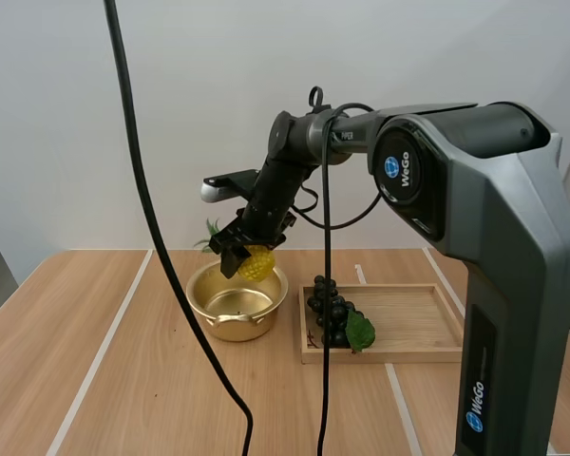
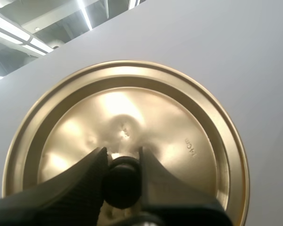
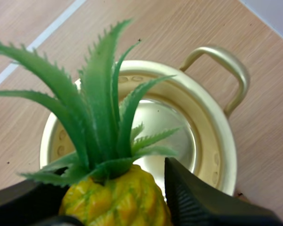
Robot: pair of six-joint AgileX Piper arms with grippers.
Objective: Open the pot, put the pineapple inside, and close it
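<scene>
The left fingers (image 2: 87, 172) are clamped on the black knob (image 2: 121, 183) of the golden lid (image 2: 179, 117), one finger on each side. The lid hangs in the air with only a blank wall behind it, so I judge the opening step done. On the bench (image 1: 95, 361), the pot (image 1: 236, 321) stands upright and uncovered. In the right wrist view its shiny hollow shows nothing lying inside. Just above it, the right fingers (image 3: 191, 200) pinch the yellow body of the pineapple (image 1: 256, 263) from both sides. The green leaf crown reaches out over the pot's mouth. The fruit hangs over the right half of the opening, close to the rim, but whether its lowest part has dipped below the rim I cannot tell. It does not appear to rest on the bottom. To the right, just beside the pot, a wooden tray (image 1: 408, 318) carries a dark bunch of grapes (image 1: 329, 309) at its near-left end, which has no part in this job. By my reckoning the work is about halfway. The pineapple has yet to be lowered and let go, and the lid has yet to be set back on the pot.
</scene>
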